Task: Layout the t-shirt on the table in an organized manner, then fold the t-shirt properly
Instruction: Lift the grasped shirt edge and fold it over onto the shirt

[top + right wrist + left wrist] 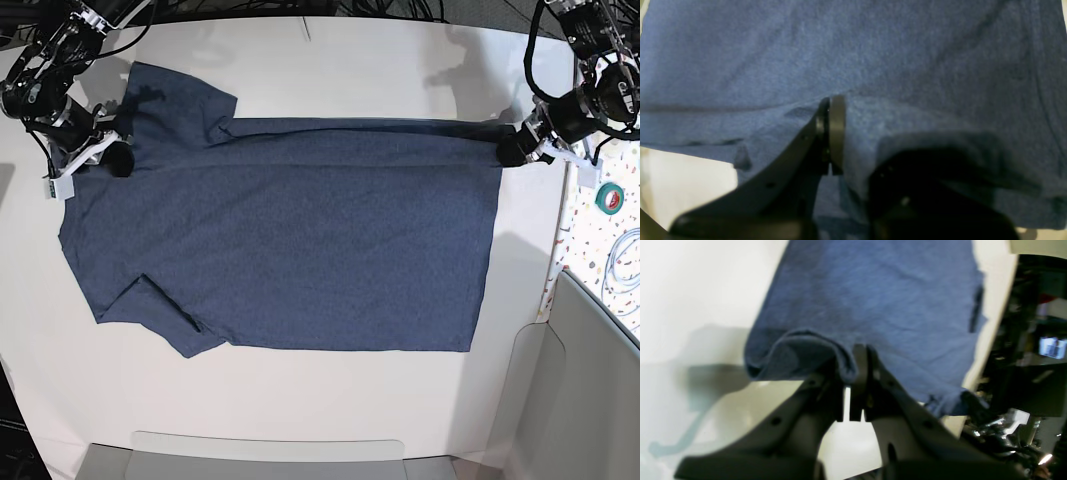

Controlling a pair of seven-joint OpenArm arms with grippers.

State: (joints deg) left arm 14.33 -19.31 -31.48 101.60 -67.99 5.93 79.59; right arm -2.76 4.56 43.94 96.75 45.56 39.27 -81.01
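We see the shirt [290, 240] spread flat across the middle of the tabletop [330, 400], its far edge folded over. The left gripper [853, 380], jaws pinched on its hem, sits at the base view's upper right; the right gripper [830, 133] apparently clamps cloth at upper left.

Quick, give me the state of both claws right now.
Left claw: closed, pinching the edge of the t-shirt.
Right claw: closed, gripping the t-shirt fabric too.
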